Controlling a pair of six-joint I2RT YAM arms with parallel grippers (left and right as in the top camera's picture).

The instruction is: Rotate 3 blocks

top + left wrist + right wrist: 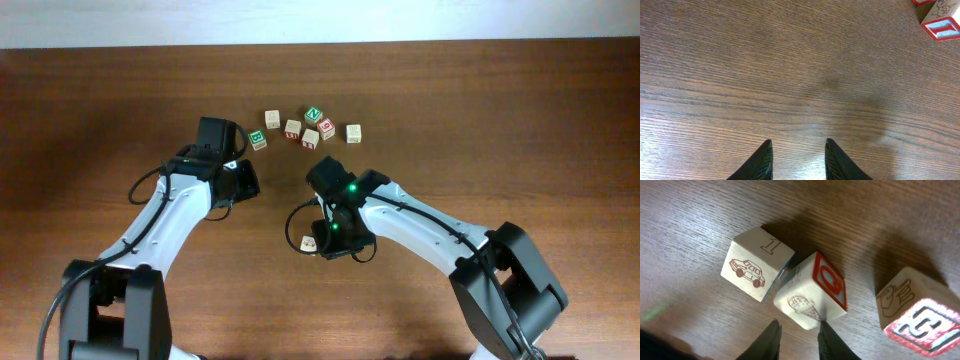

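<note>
Overhead, a cluster of blocks (310, 138) sat at the far middle of the table (500, 120), while one pale block (308, 242) showed just beside the right arm. At the right wrist, the right gripper (798, 325) had its fingers slightly parted with nothing between them, tips just short of a block with an ice cream drawing (805, 300), which sat right against a block with a car (756, 265). The left gripper (798, 145) stood spread over bare wood, holding nothing, with a red-lettered block (942, 25) well apart.
</note>
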